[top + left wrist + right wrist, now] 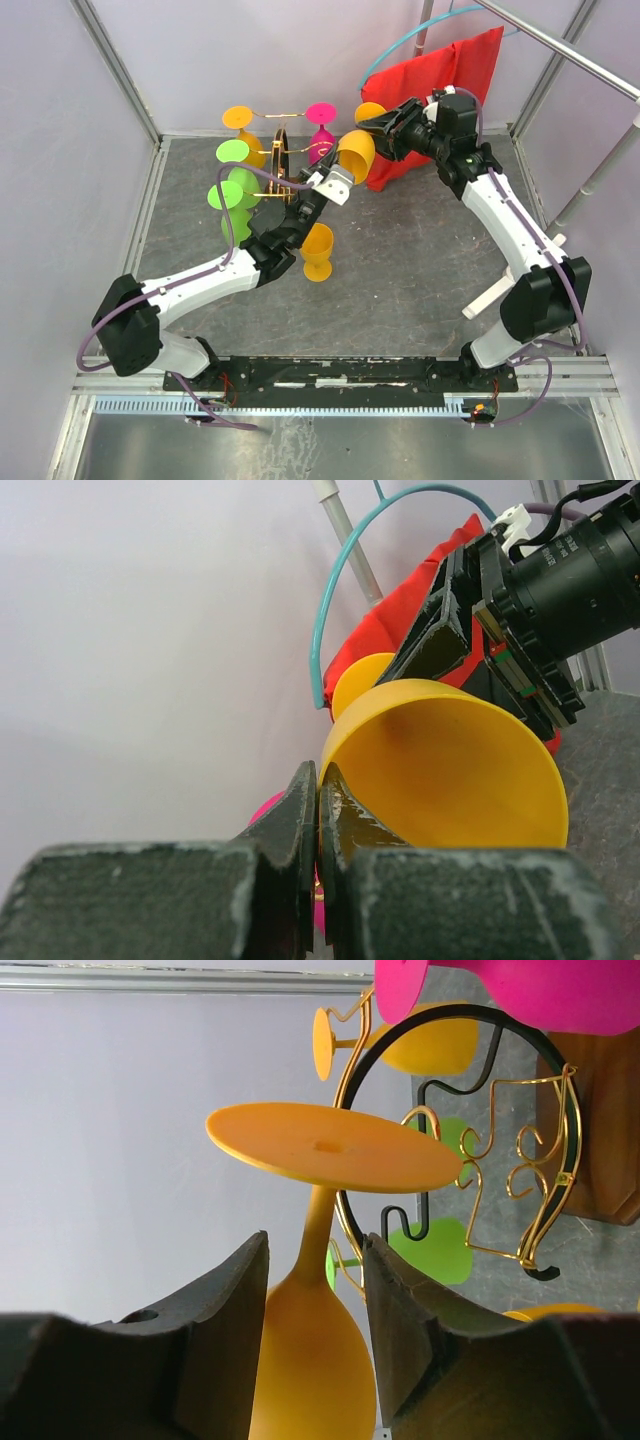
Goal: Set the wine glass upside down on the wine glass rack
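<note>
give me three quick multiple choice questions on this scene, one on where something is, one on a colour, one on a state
1. Where is the red cloth?
A) at the far right, behind the right arm
B) draped over the rack
C) beside the left arm's base

2. What colour is the wine glass between the right fingers?
A) pink
B) orange
C) green

3. How do the left fingers stand?
A) wide open
B) shut on a green glass
C) shut on the rim of an orange glass

Answers:
1 A, the top view shows it in the far right corner.
2 B, its foot, stem and bowl are all orange.
3 C, the left wrist view shows them closed on the rim.
</note>
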You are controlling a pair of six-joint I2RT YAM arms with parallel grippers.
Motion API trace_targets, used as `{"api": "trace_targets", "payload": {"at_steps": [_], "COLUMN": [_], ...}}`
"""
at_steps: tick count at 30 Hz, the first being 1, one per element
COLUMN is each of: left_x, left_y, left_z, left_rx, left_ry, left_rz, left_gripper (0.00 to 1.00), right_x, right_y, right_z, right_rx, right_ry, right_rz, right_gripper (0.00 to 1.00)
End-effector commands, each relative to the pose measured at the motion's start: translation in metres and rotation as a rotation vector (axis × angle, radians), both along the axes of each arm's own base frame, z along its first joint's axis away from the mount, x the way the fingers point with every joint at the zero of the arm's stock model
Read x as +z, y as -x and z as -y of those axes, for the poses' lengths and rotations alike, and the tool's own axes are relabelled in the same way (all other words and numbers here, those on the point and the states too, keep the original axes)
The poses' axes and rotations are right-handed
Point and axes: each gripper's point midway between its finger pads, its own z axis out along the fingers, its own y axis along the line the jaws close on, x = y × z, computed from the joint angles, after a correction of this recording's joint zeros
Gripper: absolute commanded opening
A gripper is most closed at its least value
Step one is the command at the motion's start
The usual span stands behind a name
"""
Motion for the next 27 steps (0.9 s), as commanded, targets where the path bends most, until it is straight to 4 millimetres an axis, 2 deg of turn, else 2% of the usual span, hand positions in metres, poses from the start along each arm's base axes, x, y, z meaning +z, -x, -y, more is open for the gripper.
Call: {"api": "trace_targets", "payload": {"at_steps": [1, 14, 16, 20, 23, 26, 27], "left_x": [0.023, 0.021, 0.02, 0.019, 0.016, 0.014, 0.013], "left_y": [0.003, 0.005, 0.004, 0.003, 0.002, 0.002, 0.002], "left_z": [-0.008, -0.009, -0.009, -0.008, -0.006, -0.005, -0.005], "left_rx": [-0.002, -0.013, -0.009, -0.011, -0.01, -0.013, -0.015], "left_ry": [0.124, 0.142, 0.139, 0.134, 0.122, 0.117, 0.116], "left_rz": [0.041, 0.031, 0.029, 0.025, 0.014, 0.009, 0.006], "left_gripper": [0.03, 0.03, 0.03, 0.03, 0.04, 0.16, 0.25], "right_x": [0.035, 0.036, 0.038, 0.04, 0.042, 0.045, 0.048], "right_y": [0.001, -0.009, -0.008, -0.008, -0.008, -0.009, -0.009], "right_z": [-0.01, -0.02, -0.02, -0.02, -0.02, -0.021, -0.02], "right_rx": [0.02, 0.023, 0.025, 0.03, 0.036, 0.04, 0.038], "right_ry": [-0.043, -0.054, -0.051, -0.044, -0.037, -0.023, -0.019], "right_rz": [0.097, 0.103, 0.113, 0.126, 0.143, 0.168, 0.181], "right_gripper": [0.49, 0.51, 0.43, 0.16, 0.07, 0.01, 0.01]}}
